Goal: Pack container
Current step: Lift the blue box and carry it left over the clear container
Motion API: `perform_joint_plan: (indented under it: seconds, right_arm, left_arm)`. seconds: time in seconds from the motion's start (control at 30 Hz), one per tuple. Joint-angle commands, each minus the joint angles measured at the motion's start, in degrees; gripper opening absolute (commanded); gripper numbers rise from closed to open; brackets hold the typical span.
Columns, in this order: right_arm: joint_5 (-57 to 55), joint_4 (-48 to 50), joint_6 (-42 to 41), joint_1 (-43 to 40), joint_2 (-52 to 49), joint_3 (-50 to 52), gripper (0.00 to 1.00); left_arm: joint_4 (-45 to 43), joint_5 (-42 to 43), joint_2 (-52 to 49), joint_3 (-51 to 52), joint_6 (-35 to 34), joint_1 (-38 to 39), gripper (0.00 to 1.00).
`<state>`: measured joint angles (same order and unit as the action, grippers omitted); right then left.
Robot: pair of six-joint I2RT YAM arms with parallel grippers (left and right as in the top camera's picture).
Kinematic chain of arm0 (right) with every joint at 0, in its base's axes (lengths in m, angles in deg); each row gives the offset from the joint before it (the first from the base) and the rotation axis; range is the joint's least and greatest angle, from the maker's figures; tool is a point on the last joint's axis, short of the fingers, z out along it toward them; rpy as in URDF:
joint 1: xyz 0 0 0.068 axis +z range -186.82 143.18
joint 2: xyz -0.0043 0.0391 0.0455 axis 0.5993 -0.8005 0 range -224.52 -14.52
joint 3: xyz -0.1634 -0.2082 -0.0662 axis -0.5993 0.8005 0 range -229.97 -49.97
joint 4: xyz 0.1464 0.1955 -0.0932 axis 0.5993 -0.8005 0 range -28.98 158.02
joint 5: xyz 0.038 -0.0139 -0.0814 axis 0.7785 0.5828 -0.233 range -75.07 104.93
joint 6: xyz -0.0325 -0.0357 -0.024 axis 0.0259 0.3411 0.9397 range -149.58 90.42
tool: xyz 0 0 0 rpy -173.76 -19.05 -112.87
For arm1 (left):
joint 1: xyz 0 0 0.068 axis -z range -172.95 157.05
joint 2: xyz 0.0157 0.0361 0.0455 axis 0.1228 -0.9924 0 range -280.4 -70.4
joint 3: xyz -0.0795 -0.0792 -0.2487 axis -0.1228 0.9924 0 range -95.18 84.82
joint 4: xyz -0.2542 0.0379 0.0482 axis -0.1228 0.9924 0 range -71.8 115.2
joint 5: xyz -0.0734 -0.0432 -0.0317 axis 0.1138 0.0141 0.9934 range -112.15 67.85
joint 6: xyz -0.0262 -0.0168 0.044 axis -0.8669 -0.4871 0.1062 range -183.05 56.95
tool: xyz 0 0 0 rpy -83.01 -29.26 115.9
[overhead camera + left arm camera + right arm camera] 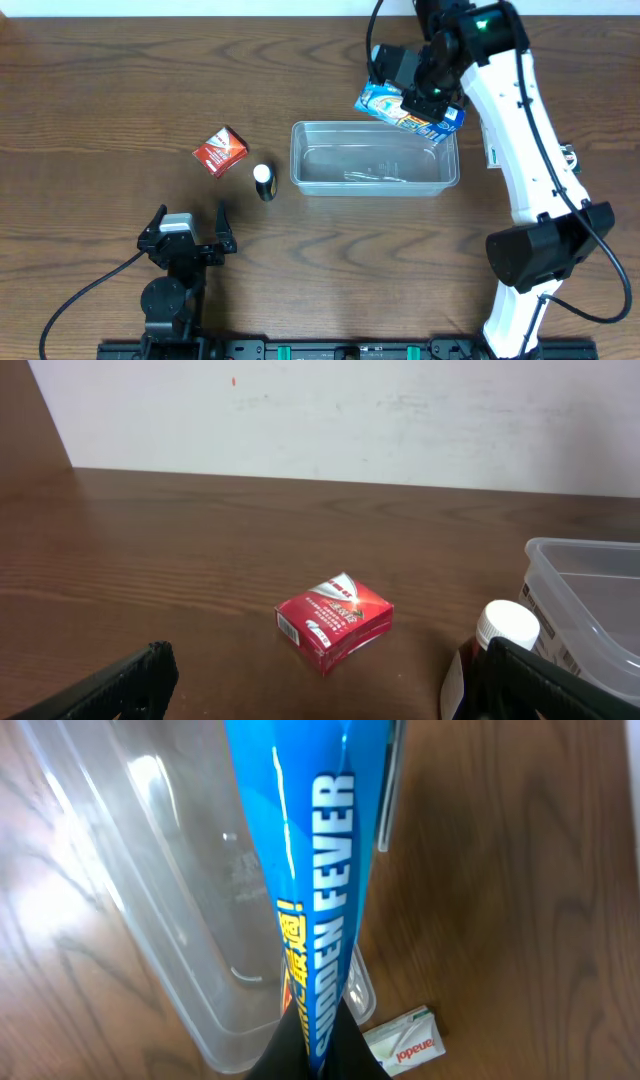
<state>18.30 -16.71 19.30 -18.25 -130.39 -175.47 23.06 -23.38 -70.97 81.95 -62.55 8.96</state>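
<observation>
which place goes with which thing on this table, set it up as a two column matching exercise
Things
1. small red cardboard box
2. small dark bottle with a white cap
3. clear plastic rectangular container
4. blue glossy carton

Places
a. gripped in the right tool, off the table
b. standing just left of the container
c. on the table, partly below the carton
d. lying on the table, farthest left

Pairs: 1-d, 2-b, 3-c, 4-a
</observation>
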Motion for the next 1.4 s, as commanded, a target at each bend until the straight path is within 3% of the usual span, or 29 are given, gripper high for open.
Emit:
perform_joint_plan:
  seconds: [0.0, 0.33, 0.9, 1.37]
  right_arm:
    - [-1.4, 1.7, 1.1, 0.3, 0.5, 2.9, 0.01]
    - [-0.8, 3.3, 3.9, 1.5, 0.4, 6.2, 0.01]
    - [2.4, 7.0, 18.1, 0.9, 0.4, 14.0, 0.01]
    - [-4.7, 15.0, 22.2, 0.4, 0.4, 20.2, 0.01]
  left_arm:
    - [0.8, 0.6, 0.3, 1.8, 1.0, -0.4, 0.98]
    - [0.8, 0.6, 0.3, 1.8, 1.0, -0.4, 0.98]
    - [0.8, 0.6, 0.3, 1.8, 1.0, -0.4, 0.98]
    - [0.8, 0.6, 0.3, 1.8, 1.0, -0.4, 0.98]
